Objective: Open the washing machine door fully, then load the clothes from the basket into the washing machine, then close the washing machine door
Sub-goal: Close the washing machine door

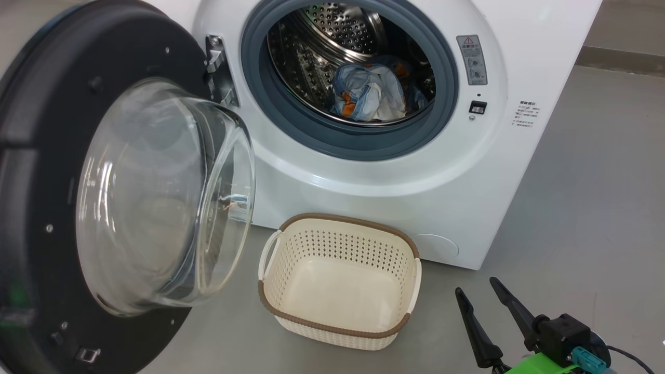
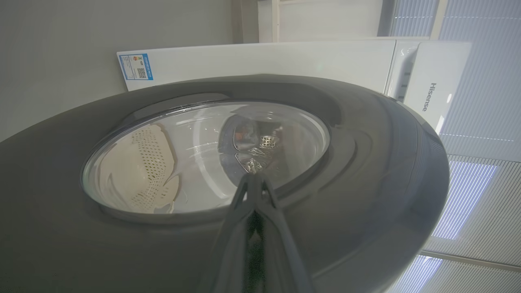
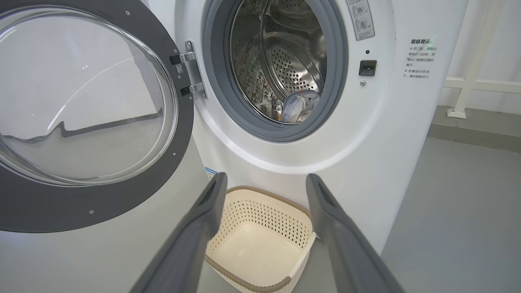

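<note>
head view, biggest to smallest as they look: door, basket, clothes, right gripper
1. door, though being nearest the lens inflates it
2. basket
3. right gripper
4. clothes

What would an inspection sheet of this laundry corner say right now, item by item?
Surface: grey floor, smooth.
Job's things: washing machine door swung wide open; washing machine holds the clothes in its drum; basket stands empty on the floor in front of it.
Clutter: nothing seen.
Tools: left tool shut, pointing at the door's outer face; right tool open, holding nothing, to the right of the basket.
Cables: dark cable behind the right tool.
Surroundings: window blinds; white railing.
</note>
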Tool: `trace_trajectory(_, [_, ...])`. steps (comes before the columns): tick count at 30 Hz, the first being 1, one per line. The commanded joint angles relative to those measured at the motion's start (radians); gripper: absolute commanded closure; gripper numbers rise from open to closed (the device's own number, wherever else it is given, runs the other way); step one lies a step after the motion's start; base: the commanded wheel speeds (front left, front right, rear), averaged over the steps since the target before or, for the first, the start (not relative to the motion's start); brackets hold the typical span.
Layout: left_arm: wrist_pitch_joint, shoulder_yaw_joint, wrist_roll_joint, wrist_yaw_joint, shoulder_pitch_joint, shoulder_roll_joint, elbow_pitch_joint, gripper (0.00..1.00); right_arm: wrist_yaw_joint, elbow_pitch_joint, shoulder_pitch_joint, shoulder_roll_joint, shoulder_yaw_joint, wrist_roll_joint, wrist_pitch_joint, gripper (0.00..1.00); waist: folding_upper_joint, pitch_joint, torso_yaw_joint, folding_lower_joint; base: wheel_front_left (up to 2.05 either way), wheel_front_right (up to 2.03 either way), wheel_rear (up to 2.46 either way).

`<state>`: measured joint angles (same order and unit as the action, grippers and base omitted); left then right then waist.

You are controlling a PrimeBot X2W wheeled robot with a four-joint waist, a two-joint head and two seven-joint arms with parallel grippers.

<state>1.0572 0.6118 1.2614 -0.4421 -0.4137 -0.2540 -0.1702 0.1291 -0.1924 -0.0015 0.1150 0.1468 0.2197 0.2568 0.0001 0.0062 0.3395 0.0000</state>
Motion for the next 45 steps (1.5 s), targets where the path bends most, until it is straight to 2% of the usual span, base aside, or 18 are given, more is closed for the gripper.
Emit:
trace_trajectory(1, [0.022,0.005,0.009,0.009,-0.017,-0.041,0.014,1.00,0.002,0.023,-0.042,-0.003,0.020,-0.008,0.005,0.00,-0.0001,-0.001,-0.001,0.0000,0.00,0.00,0.00])
trace_trajectory(11, [0.054,-0.006,0.018,0.030,-0.012,-0.055,-0.005,1.00,0.002,0.025,-0.045,-0.013,0.021,-0.004,0.005,0.00,-0.0001,-0.007,-0.018,0.0000,0.00,0.00,0.00])
trace_trajectory(19, [0.094,-0.010,0.032,0.028,0.021,-0.049,0.048,1.00,0.002,0.026,-0.035,-0.021,0.011,-0.006,0.005,0.00,-0.0001,-0.014,-0.033,0.0000,0.00,0.00,0.00])
trace_trajectory(30, [0.121,-0.039,0.037,0.003,0.056,-0.006,0.145,1.00,0.002,0.028,-0.036,-0.031,0.013,-0.006,0.005,0.00,-0.0001,-0.016,-0.061,0.0000,0.00,0.00,0.00])
trace_trajectory(45, [0.111,-0.079,0.038,-0.016,0.068,0.072,0.249,1.00,0.002,0.029,-0.032,-0.041,0.007,-0.006,0.005,0.00,-0.0001,-0.033,-0.160,0.0000,0.00,0.00,0.00])
